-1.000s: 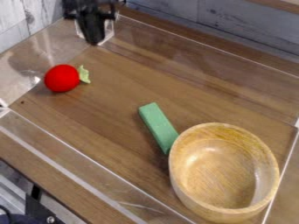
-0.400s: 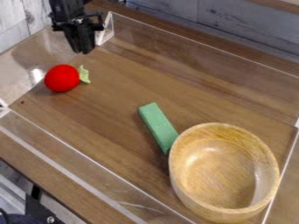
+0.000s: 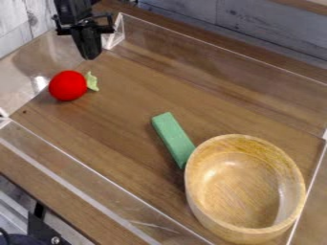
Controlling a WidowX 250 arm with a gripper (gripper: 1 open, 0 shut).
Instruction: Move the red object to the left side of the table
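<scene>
The red object [image 3: 68, 85], a small round toy fruit with a green leaf tip, lies on the brown wooden table [image 3: 192, 86] near its left wall. My gripper [image 3: 86, 53] hangs at the back left, just behind and above the red object and not touching it. Its dark fingers point down with nothing visible between them. The view is too small and dark to show whether a gap stands between the fingers.
A green rectangular block [image 3: 171, 139] lies near the middle front. Right beside it, at the front right, stands a large wooden bowl [image 3: 194, 177]. Low clear acrylic walls [image 3: 26, 72] border the tabletop.
My gripper has shifted to the left along the back of the table and now stands nearer the red object. The red object, block and bowl have not moved.
</scene>
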